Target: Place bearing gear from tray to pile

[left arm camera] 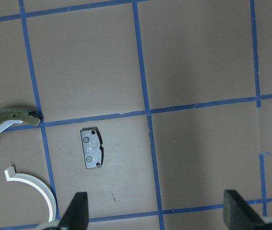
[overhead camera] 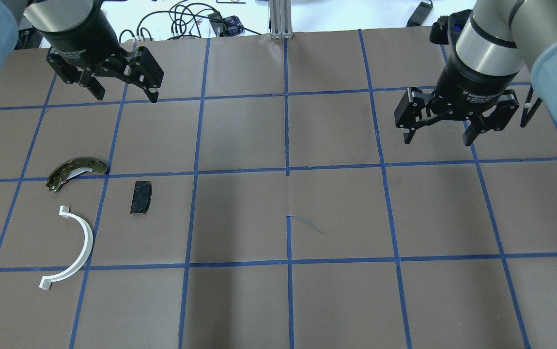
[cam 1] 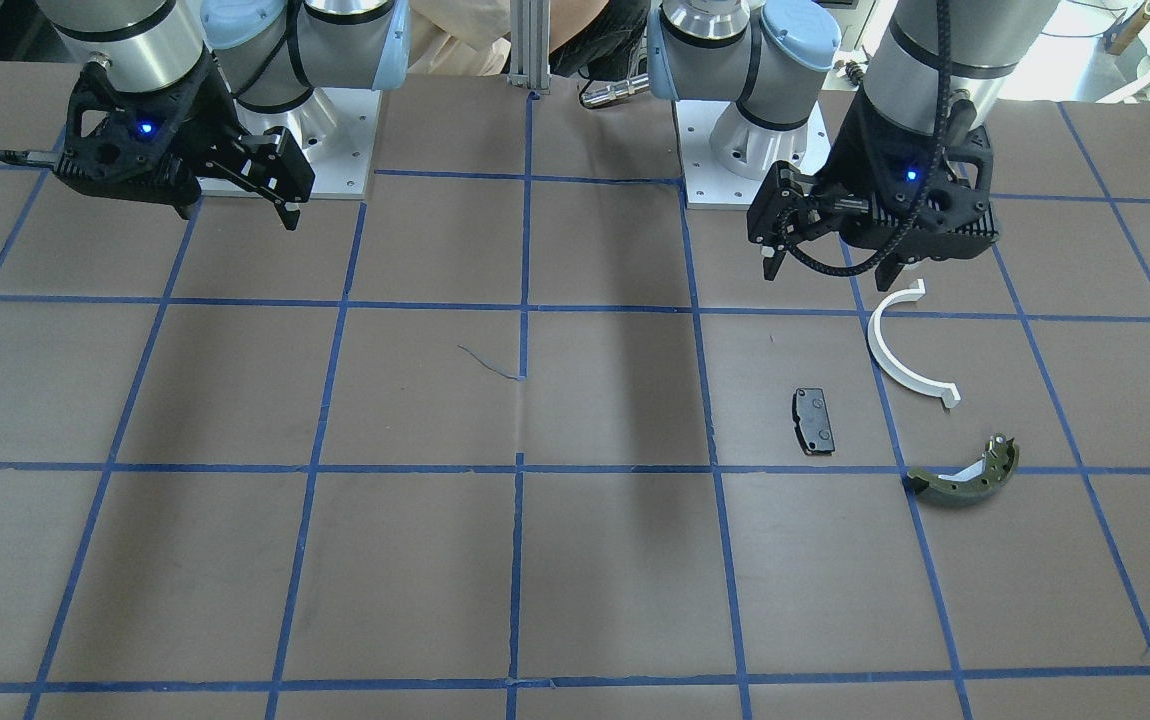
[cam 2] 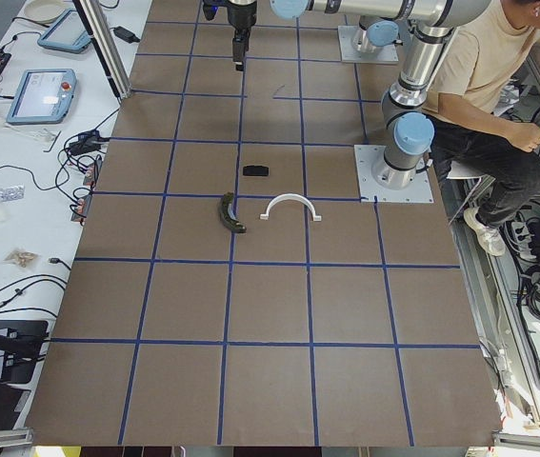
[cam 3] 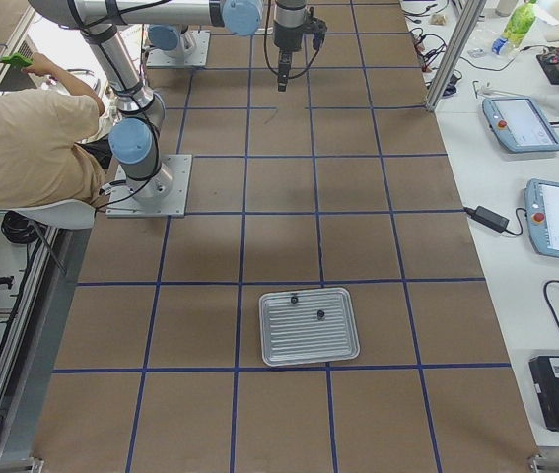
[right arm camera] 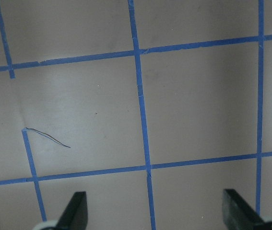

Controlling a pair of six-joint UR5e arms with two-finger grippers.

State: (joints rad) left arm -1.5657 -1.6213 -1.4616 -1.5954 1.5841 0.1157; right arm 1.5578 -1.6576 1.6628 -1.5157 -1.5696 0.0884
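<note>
Bearing gear (cam 3: 319, 315), seemingly a dark speck in the tray (cam 3: 304, 343), lies nearer the right arm's fingers (overhead camera: 468, 134) than the left arm's fingers (overhead camera: 151, 92); both pairs released.

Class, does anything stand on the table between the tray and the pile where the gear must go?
Nothing visible does. Between the tray and the pile the views show only brown table and a flat tape strand. The left gripper and right gripper hang open above the surface.
</note>
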